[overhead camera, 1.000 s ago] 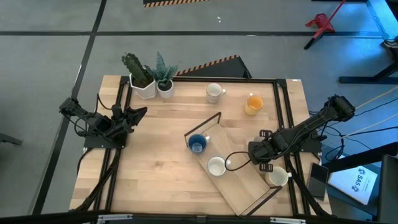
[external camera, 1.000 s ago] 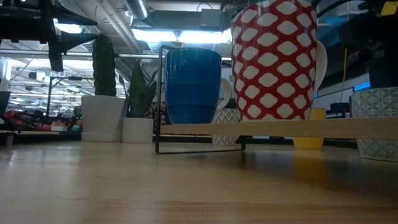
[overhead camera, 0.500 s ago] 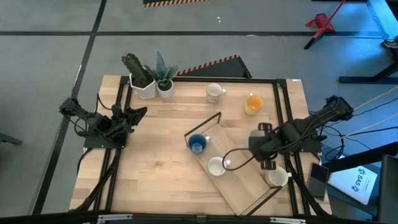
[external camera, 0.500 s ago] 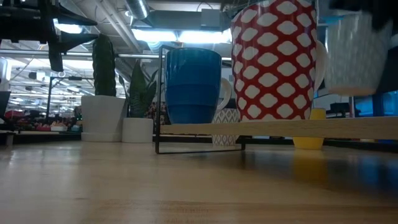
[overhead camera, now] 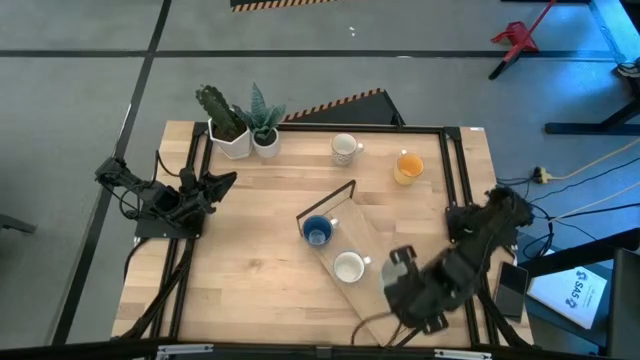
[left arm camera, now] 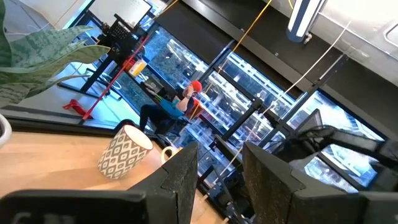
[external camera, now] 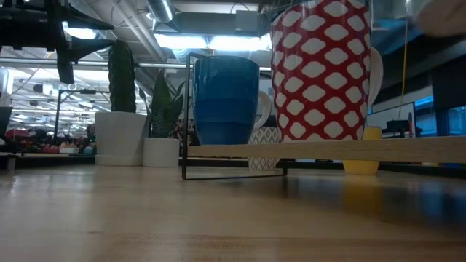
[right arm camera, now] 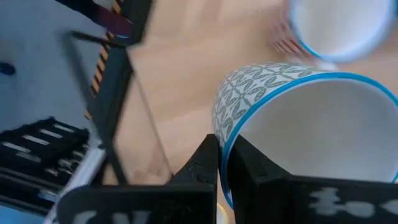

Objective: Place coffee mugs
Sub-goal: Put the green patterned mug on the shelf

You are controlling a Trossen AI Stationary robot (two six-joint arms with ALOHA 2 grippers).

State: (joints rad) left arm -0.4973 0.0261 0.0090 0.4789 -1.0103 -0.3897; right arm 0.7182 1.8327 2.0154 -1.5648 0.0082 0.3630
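Note:
My right gripper [right arm camera: 225,163] is shut on a white mug with a grey-green pattern and a blue rim [right arm camera: 292,118], held high over the wooden board's near end [overhead camera: 400,258]. The mug shows blurred in the low view [external camera: 444,14]. A dark blue mug [overhead camera: 318,231] and a red-and-white patterned mug [overhead camera: 348,267] stand upright on the raised board [overhead camera: 375,225]. A patterned white mug [overhead camera: 344,148] and an orange mug [overhead camera: 407,167] stand on the table at the far side. My left gripper [overhead camera: 218,183] waits open and empty at the table's left. My right gripper pinches the mug's wall at the rim [right arm camera: 225,134], one finger inside the cup and one outside. The mug is lifted clear of table and board, its mouth turned toward the wrist camera. Where its handle is, I cannot tell.
Two white pots with green plants [overhead camera: 240,130] stand at the far left corner. The board rests on a black wire frame [overhead camera: 330,195], slanting across the table's right half. Black rails [overhead camera: 455,180] run along the table's sides. Bare wood lies between the left arm and the board.
My right gripper has lifted the grey-green patterned mug off the table beside the board's near right end. It has risen high and swung toward the near edge and leftward, over the board's near end. The mug has left the table and tipped.

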